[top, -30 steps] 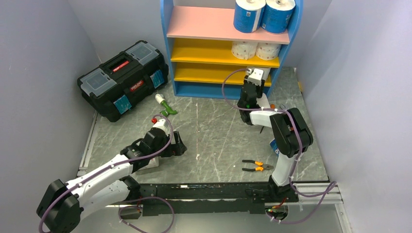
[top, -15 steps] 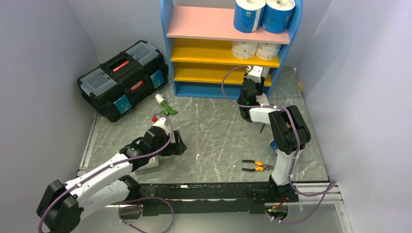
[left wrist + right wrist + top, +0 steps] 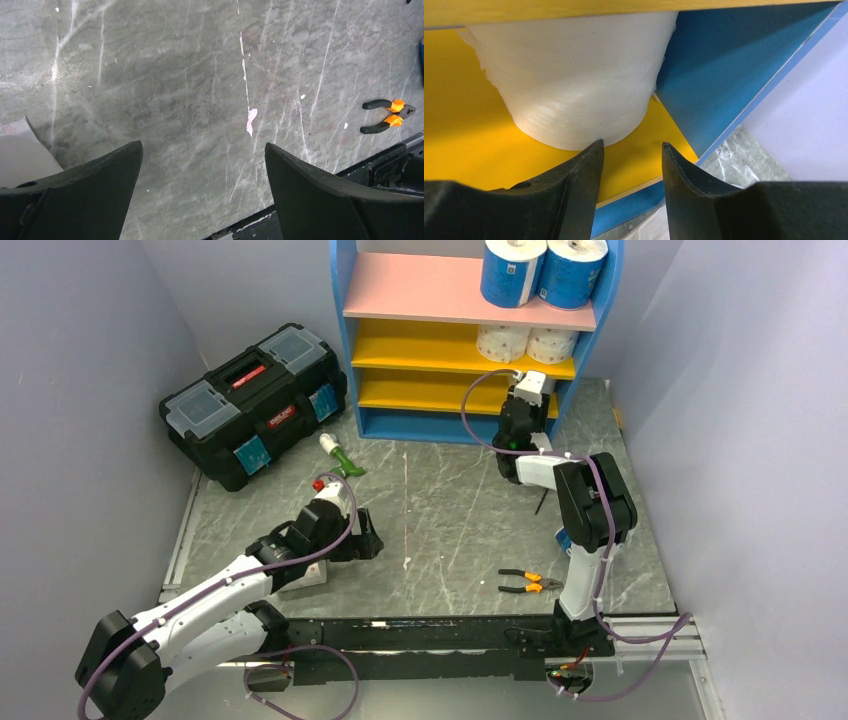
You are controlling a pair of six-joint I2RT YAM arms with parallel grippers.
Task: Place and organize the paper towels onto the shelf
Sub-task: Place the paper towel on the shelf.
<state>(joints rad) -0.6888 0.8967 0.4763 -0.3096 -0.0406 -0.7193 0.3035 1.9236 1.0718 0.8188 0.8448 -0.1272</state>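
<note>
The shelf [image 3: 343, 340] stands at the back, blue-framed with a pink top board and yellow lower boards. Two blue-wrapped paper towels [image 3: 512, 270] sit on the pink board, and two dotted white ones [image 3: 502, 342] on the upper yellow board. My right gripper [image 3: 530, 383] reaches to the lower yellow board's right end. In the right wrist view it [image 3: 631, 145] is open by a narrow gap with nothing between the fingers, and a plain white roll [image 3: 574, 85] stands just beyond the left fingertip. My left gripper [image 3: 202, 145] hangs wide open over bare table.
A black toolbox [image 3: 255, 400] lies at the back left, with a green-handled tool [image 3: 340, 458] near it. Orange-handled pliers [image 3: 525, 582] lie at the front right. A blue object [image 3: 564, 538] is partly hidden behind the right arm. A pale object [image 3: 310, 575] sits under the left arm.
My right gripper has crept slightly further toward the shelf's lower yellow board. The left arm has barely moved.
</note>
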